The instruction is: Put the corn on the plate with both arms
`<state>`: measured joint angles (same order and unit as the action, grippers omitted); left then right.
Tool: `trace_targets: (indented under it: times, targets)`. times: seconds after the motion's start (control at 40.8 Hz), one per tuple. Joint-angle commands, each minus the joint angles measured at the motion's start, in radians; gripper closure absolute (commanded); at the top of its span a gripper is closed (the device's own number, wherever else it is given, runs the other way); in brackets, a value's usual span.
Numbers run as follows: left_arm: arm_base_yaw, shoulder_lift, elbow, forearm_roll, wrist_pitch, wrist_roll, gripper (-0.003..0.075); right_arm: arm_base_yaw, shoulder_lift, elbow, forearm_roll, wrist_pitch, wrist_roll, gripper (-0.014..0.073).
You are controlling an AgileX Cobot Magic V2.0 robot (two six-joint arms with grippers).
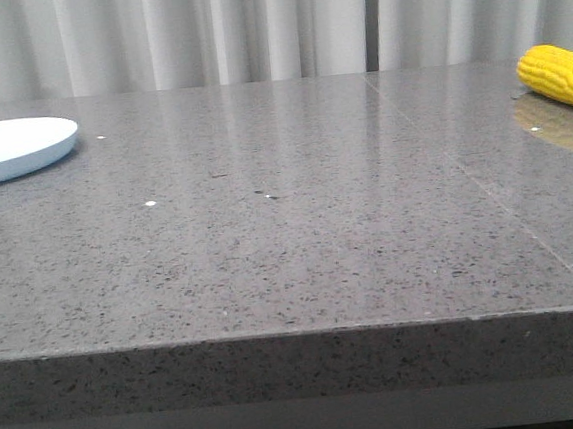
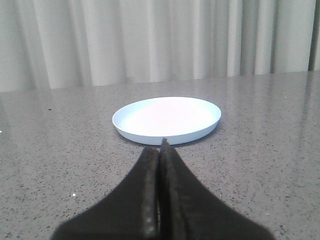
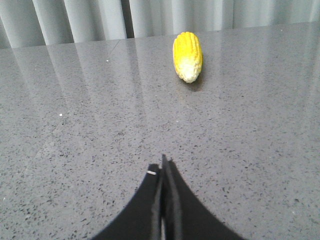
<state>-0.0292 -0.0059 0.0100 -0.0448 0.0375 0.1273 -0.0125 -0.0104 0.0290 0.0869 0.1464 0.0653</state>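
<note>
The bright yellow corn lies on the grey table at the far right edge of the front view, cut off by the frame. In the right wrist view the corn lies well ahead of my right gripper, its paler tip toward the gripper. The right gripper is shut and holds nothing. The pale blue-white plate rests at the far left of the table and carries nothing. In the left wrist view the plate lies just ahead of my left gripper, which is shut and holds nothing. Neither gripper shows in the front view.
The grey speckled table spans the view, its front edge near the camera. A seam runs diagonally across its right part. Pale curtains hang behind the table's far edge.
</note>
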Motion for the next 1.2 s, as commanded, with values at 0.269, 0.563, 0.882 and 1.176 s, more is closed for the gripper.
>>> trace_targets:
  times: [0.269, 0.563, 0.882, 1.176]
  targets:
    - [-0.001, -0.015, 0.021, 0.0, -0.082, -0.007, 0.0741, -0.007, -0.017, -0.024, -0.005, -0.083, -0.002, 0.0679]
    - [0.001, -0.015, 0.021, 0.003, -0.109, -0.007, 0.0741, -0.007, -0.017, -0.024, -0.005, -0.083, -0.002, 0.0679]
    - [0.001, -0.015, -0.003, 0.0, -0.21, -0.007, 0.0741, -0.007, -0.017, -0.061, -0.005, -0.186, -0.002, 0.0679]
    - [0.001, 0.001, -0.329, -0.003, -0.101, -0.007, 0.0741, -0.007, 0.016, -0.362, -0.059, -0.005, -0.014, 0.0679]
